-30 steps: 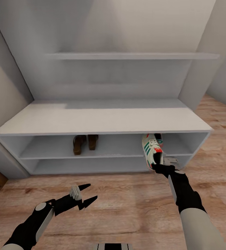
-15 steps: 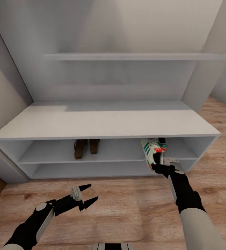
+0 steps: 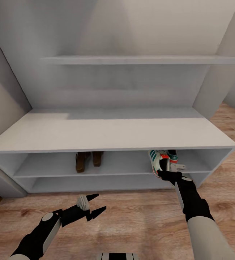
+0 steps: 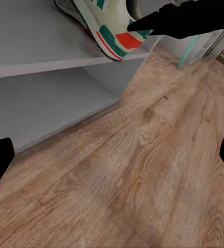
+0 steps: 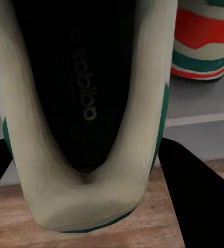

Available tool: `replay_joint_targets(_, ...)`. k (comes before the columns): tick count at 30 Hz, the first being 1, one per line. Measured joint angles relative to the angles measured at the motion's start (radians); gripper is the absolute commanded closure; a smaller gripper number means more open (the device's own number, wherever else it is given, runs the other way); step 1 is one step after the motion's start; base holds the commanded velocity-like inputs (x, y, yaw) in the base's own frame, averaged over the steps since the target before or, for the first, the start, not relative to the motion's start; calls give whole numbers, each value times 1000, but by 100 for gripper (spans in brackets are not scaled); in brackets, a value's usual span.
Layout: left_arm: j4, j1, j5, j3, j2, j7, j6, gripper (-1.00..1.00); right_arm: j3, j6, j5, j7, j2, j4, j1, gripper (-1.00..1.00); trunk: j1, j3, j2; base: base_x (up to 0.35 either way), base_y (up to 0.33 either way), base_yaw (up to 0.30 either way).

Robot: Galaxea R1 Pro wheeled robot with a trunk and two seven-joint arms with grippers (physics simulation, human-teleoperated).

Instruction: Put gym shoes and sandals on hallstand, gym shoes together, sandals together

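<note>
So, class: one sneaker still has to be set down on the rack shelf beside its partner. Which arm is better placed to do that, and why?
The right. Its gripper already grips the gym shoe at the shelf edge, beside the other gym shoe. The left gripper hangs open and empty over the corridor floor.

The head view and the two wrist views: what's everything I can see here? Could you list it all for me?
Hallstand: one, pale grey-white, against the wall, broad top with two open shelf levels below.
Wall shelf: one, pale grey, above the hallstand.
Sandals: two, dark brown, side by side on the upper shelf level, left of middle.
Held gym shoe: one, cream-white with green stripes, in the right gripper at the shelf's right part, heel past the front edge.
Second gym shoe: one, red-orange and green heel, on the shelf beside the held one.
Corridor floor: light brown wood planks, in front of the hallstand.
Left gripper: one, black, open, over the floor.
Right gripper: one, black, shut on the shoe.
</note>
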Motion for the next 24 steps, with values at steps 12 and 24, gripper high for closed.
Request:
replay_joint_targets(12, 1, 0, 0, 0, -1, 0, 0, -100, 0, 0, 0, 0, 0, 0, 0, 100, 0, 0, 0, 188, 0, 0)
replay_joint_targets(24, 1, 0, 0, 0, -1, 0, 1, -100, 0, 0, 0, 0, 0, 0, 0, 100, 0, 0, 0, 65, 0, 0)
